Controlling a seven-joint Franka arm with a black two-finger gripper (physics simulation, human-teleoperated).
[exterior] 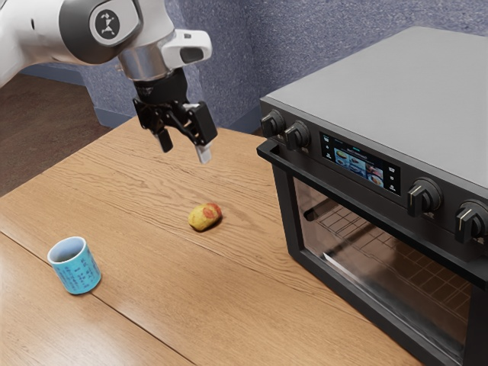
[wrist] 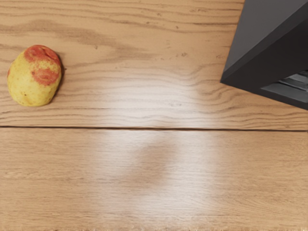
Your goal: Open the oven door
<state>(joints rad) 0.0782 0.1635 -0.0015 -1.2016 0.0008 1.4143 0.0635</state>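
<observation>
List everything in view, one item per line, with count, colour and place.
Table: one, light-brown wood, under the oven, fruit and cup.
Oven: one, grey and black, exterior view's right.
Door: one, black-framed with glass, oven front, shut.
Handle: one, black, along the door's top.
Knobs: four, dark, two each side of the display.
Display: one, black with coloured pictures, above the handle.
Rack: wire, behind the glass; count unclear.
Fruit: one, yellow and red, between cup and oven.
Cup: one, blue, exterior view's left.
Wall: blue-grey, background.
Floor: brown, beyond the table.
Arm: one, white and grey, exterior view's upper left.
Gripper: one, black, open, above the table.
</observation>
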